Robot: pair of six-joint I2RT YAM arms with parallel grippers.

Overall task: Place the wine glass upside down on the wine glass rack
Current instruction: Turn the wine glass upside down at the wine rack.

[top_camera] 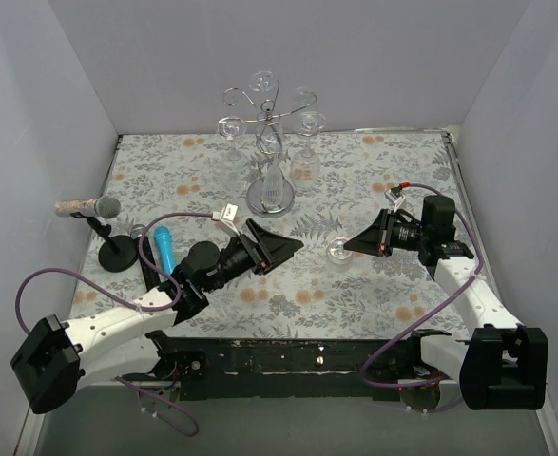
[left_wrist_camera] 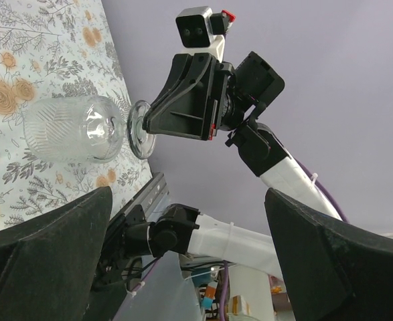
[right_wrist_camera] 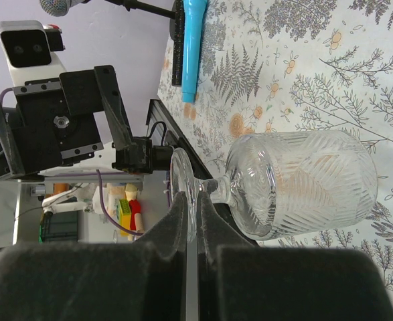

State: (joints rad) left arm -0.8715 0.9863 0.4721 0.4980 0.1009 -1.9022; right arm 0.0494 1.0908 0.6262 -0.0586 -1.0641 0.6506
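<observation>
Right fingers (right_wrist_camera: 173, 234) only pinch the foot rim of the upside-down wine glass (right_wrist_camera: 296, 180) low at the bench (top_camera: 374, 180), left fingers (left_wrist_camera: 49, 254) wide and empty, so it might slip or swing and clink on the way to the far-off wine glass rack (top_camera: 271, 201).

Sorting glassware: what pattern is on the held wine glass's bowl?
Clear wine glass, ribbed leaf pattern; right wrist view.

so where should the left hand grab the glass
Probably the ribbed bowl, coming from the side opposite the right hand: that hand pinches the foot, the stem is short, and the bowl is wide and bare.
</observation>
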